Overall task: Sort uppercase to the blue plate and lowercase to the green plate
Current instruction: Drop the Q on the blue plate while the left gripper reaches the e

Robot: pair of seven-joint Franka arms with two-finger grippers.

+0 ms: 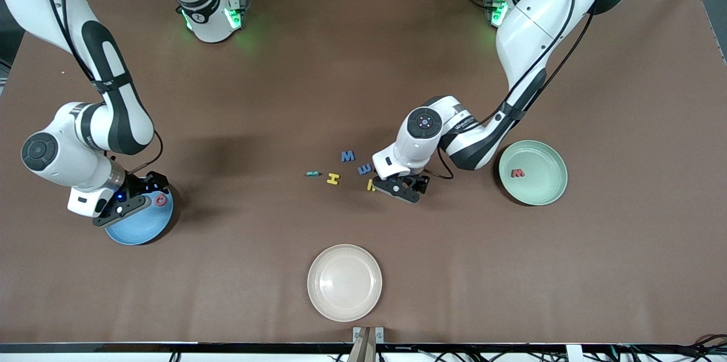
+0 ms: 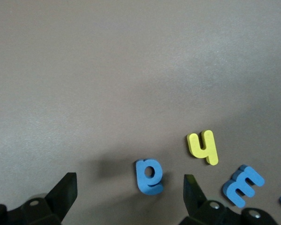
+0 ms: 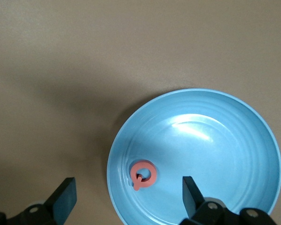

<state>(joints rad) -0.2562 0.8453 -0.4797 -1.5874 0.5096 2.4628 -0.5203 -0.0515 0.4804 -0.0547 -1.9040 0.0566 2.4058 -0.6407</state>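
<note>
Right end effector [image 3: 126, 199], fingers wide, over blue plate [image 1: 132, 232] holding red Q [image 3: 143, 174]. Left end effector [image 2: 130, 194], wide, over blue a [image 2: 149, 176] beside yellow h [image 2: 203, 146] mid-counter; red w [image 1: 517, 173] in green plate [image 1: 550, 194].

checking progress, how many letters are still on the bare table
6: blue a, teal letter, yellow H, blue M, blue m and yellow h, clustered mid-table.

A red Q [image 3: 144, 175] lies in the sky-blue plate [image 3: 234, 140]; a red w [image 1: 517, 173] in the mint-green plate [image 1: 545, 191]. Blue a [image 2: 149, 176], blue m [image 2: 242, 185], yellow h [image 2: 203, 146], yellow H [image 1: 333, 179], blue M [image 1: 347, 155], teal letter [image 1: 312, 173], cream-white plate [image 1: 345, 282], brown table [image 1: 341, 66].
</note>
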